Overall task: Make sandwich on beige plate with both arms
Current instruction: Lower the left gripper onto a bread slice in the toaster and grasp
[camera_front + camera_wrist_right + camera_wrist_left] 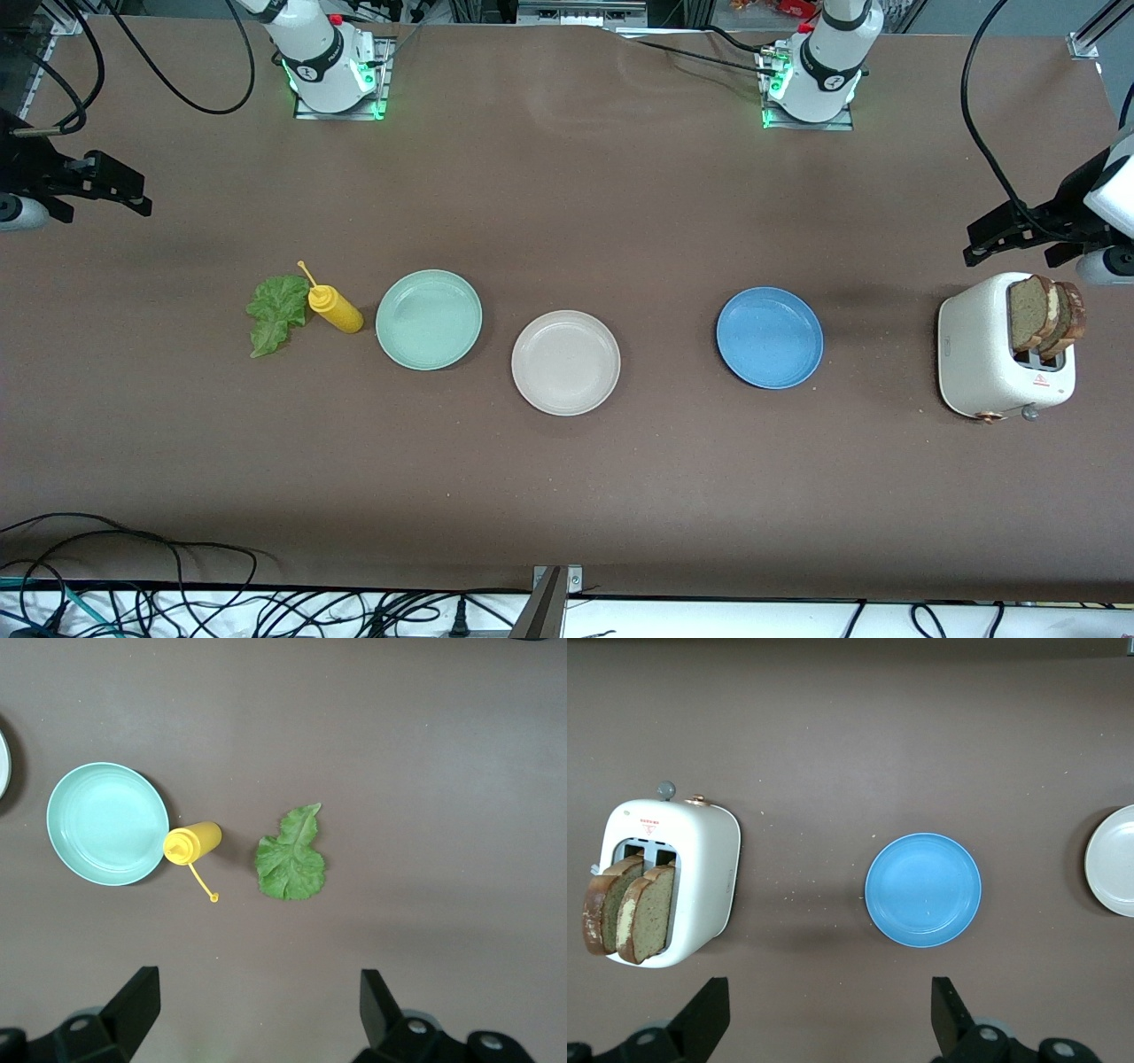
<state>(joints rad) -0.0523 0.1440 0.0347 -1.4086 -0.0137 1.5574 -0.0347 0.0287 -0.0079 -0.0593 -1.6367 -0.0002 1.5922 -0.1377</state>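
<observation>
The left gripper [1010,239], fingers spread, is hovering near the toaster [992,354] holding two bread slices [1045,310]. The right gripper [111,188], also spread, is hanging well apart from the lettuce leaf [275,312]. The beige plate [565,362] is lying empty between both.

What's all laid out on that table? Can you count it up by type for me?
Plates: 3 – mint, beige, blue
Bread slices: 2, standing in the toaster
Toaster: 1
Lettuce leaf: 1
Yellow bottle: 1
Total: 8
</observation>
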